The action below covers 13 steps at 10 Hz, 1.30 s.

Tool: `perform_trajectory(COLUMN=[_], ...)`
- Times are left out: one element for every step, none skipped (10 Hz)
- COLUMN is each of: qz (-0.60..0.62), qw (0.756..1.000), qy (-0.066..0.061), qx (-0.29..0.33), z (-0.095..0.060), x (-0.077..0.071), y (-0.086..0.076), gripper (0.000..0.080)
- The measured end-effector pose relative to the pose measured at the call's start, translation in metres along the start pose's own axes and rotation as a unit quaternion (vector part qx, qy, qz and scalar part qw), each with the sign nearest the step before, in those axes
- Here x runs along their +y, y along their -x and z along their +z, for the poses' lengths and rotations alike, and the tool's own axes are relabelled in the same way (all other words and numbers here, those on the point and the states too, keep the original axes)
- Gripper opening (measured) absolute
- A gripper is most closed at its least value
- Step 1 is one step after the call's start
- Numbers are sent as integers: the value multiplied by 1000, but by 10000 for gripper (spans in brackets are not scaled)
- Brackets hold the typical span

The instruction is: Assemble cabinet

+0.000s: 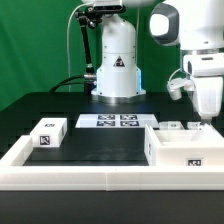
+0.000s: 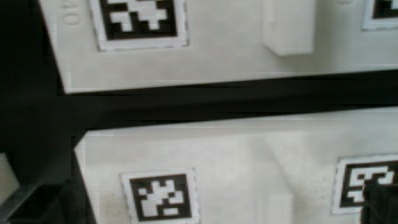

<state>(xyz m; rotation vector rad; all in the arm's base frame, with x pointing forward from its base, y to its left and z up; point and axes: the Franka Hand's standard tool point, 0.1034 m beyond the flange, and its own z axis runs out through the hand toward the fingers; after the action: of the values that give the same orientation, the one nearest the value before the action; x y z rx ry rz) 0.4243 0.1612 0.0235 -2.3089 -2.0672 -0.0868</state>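
The cabinet's white boxy shell [image 1: 183, 148] lies at the exterior view's right, against the front rim, with a small tag on its front face. Small white tagged parts [image 1: 172, 126] sit just behind it. A white drawer block [image 1: 48, 132] with a tag lies at the left. My gripper [image 1: 204, 121] hangs low behind the shell's far right corner and looks open and empty. In the wrist view a white tagged panel [image 2: 249, 160] fills the near part, and another white part [image 2: 214, 55] with a tag and a short peg [image 2: 285, 35] lies beyond a dark gap. Two dark fingers show at the edges.
The marker board [image 1: 108, 121] lies flat in the middle, in front of the robot's base [image 1: 117, 70]. A low white rim [image 1: 90, 172] runs along the table's front and left sides. The table top is black.
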Motion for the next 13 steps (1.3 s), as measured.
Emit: perform_trajectory(qz=[1,1,5,3,1,1,2,1,2,3,3,3,3], qw=[1000,1000,1000,1000,1000,1000,1000,1000,1000,1000,1000,1000,1000], qy=[-1,0,2,2,-1,-1,-1,-2,-4,-5,-5,-6,-6], qx=[0,0,0,1,2,2,3,2,2,2,2,1,1], z=[1,0,-2,0,3,4,4,5,6,7,8,8,8], x=[0,1,7,5,3,3,3,2,2,1,0,0,0], y=[1,1,2,-1,-3,-5,-7,-7,-6,-5,-5,-5,-5], gripper=[796,796,796,796,796,796,796,796,796,670,533,385,385])
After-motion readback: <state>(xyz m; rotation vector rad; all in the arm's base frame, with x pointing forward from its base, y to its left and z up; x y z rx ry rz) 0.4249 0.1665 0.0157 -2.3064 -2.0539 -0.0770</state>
